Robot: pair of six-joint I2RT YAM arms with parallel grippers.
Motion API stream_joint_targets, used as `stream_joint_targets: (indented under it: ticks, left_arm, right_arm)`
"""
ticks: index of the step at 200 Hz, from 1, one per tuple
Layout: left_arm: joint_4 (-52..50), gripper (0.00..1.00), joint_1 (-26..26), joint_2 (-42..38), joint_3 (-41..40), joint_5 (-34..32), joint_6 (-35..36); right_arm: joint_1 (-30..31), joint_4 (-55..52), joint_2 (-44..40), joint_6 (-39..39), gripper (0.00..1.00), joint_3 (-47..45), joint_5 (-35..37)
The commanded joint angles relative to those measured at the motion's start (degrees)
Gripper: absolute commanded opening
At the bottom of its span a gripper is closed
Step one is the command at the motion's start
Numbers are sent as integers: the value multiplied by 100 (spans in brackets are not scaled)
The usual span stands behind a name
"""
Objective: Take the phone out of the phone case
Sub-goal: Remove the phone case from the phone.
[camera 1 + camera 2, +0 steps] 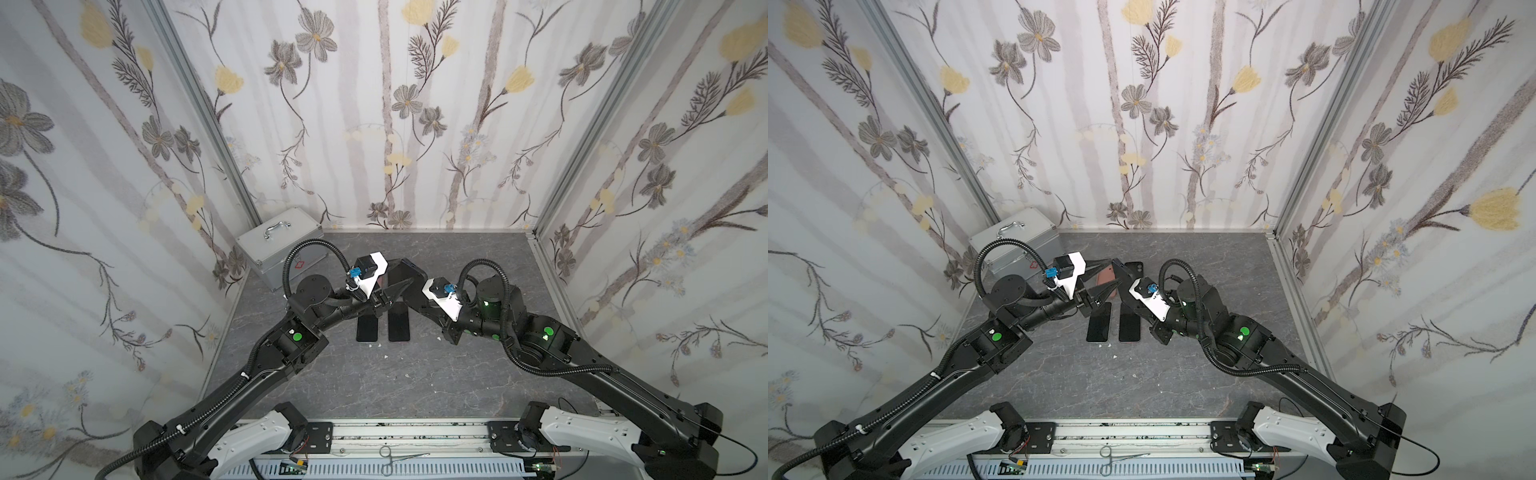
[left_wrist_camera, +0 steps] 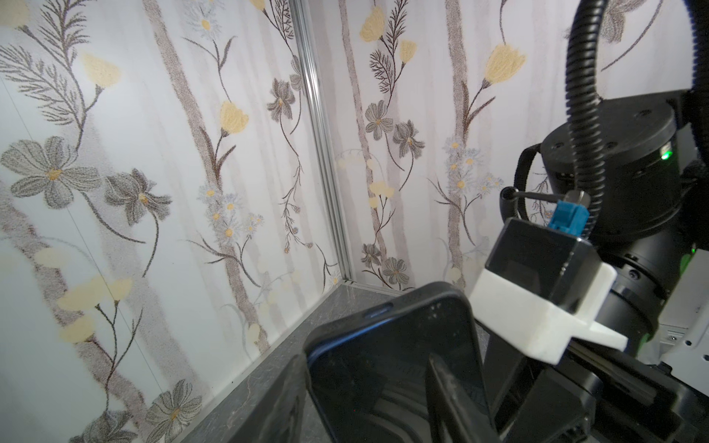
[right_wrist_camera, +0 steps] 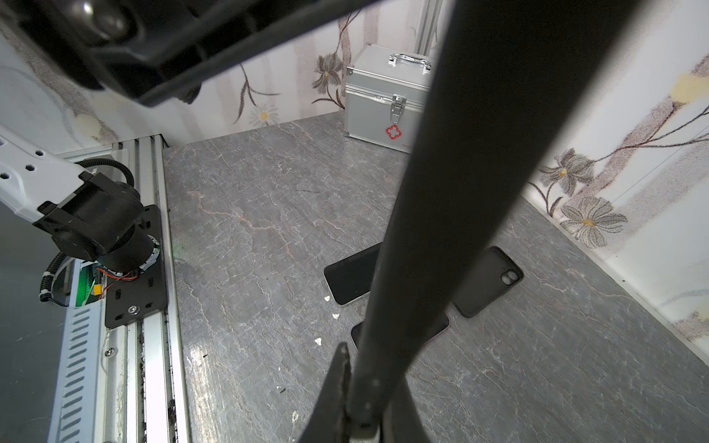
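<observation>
Both arms meet above the desk (image 1: 332,386). Right end effector (image 3: 360,383) is clamped on the phone case (image 2: 347,326), phone (image 2: 383,368) seated inside. Left end effector (image 2: 364,402) sits half-wide astride it, grip unclear. Risk: prying slips and the phone drops onto the loose phones (image 1: 367,328).

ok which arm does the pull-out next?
Left, probably: right tool is shut on the edge of the cased phone, holding it off the table, while left tool straddles it from the opposite side, placed to work it loose.
</observation>
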Motion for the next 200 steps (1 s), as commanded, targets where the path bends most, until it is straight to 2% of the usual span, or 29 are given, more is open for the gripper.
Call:
stream_joint_targets:
  ticks: [1, 135, 200]
  left_arm:
    - [197, 52, 14, -4, 41, 764, -129]
    - [215, 53, 331, -16, -11, 1765, -349]
    - [215, 58, 407, 47, 22, 2109, -423]
  right_arm:
    - [77, 27, 27, -633, 0, 35, -865]
    - [81, -30, -61, -768, 0, -17, -1016]
    - [96, -34, -53, -782, 0, -17, -1029]
